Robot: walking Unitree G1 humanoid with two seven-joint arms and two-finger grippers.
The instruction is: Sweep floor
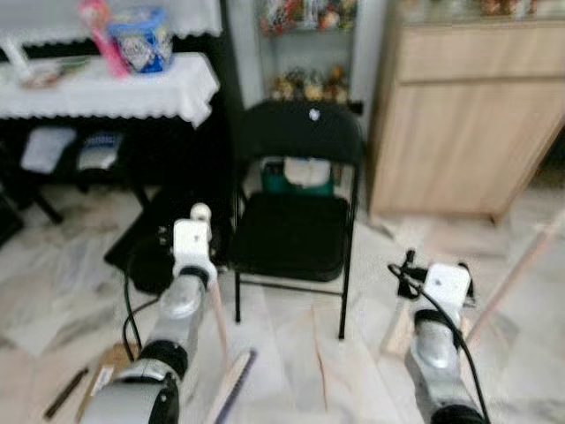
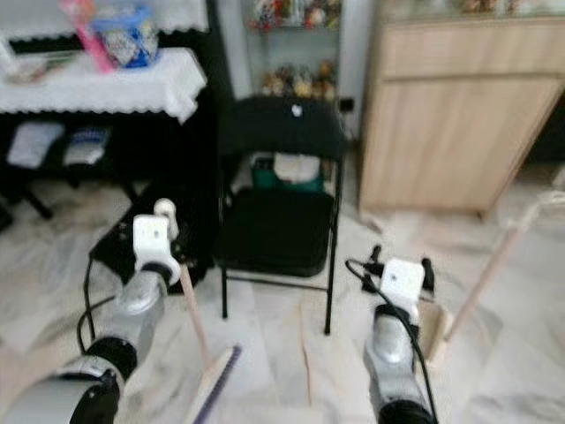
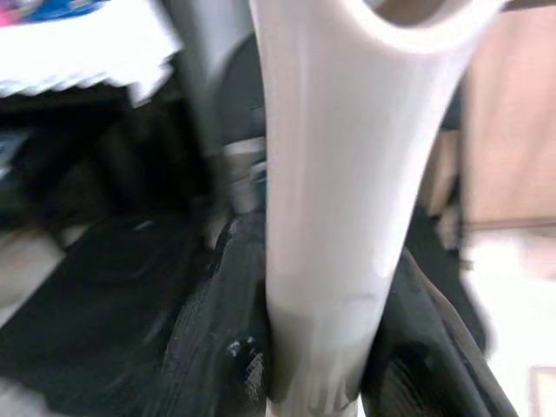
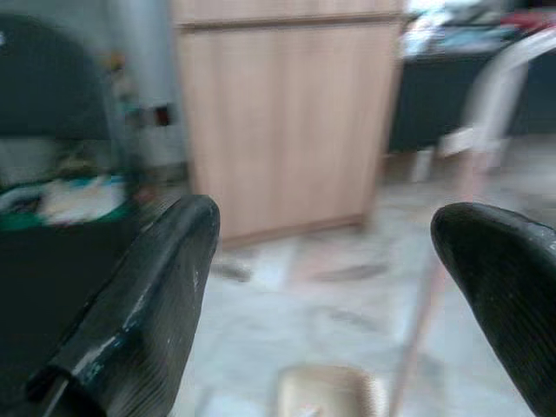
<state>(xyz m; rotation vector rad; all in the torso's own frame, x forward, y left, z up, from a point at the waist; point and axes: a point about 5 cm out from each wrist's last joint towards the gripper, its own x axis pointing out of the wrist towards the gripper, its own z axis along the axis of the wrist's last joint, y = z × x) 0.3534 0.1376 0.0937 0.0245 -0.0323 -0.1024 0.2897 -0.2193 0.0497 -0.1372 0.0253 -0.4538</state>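
gripping the broom handle [image 3: 339, 217], the left gripper [image 3: 313, 382] has both black fingers [image 3: 217, 347] clamped on the pale round pole near its top end. from the head views the handle runs down from the left gripper [image 1: 196, 231] to the broom head [image 2: 214, 384], which rests on the marble floor [image 1: 291, 353] in front of the robot, bristle edge dark purple. right gripper [image 4: 326, 287] is wide open with nothing between the fingers; in the head view it hangs low over the floor [image 1: 437, 274], near a tan dustpan [image 2: 434, 331] whose long pale handle [image 2: 494, 265] leans up toward the right. a black folding chair [image 1: 296, 221] stands straight ahead between the two arms, with something white and green behind its seat gap. a light wood cabinet [image 1: 468, 115] stands to the right of the chair. a table with a white lace cloth [image 1: 106, 88] is at the far left; near its right edge sit a blue printed container [image 1: 141, 37] and a pink item [image 1: 99, 31]. printing on the container is too blurred to read; no legible writing or brand anywhere. a small white sticker or mark [image 1: 313, 114] sits on the chair back, unreadable. a dark thin stick-like object [image 1: 66, 391] lies on the floor at the near left.
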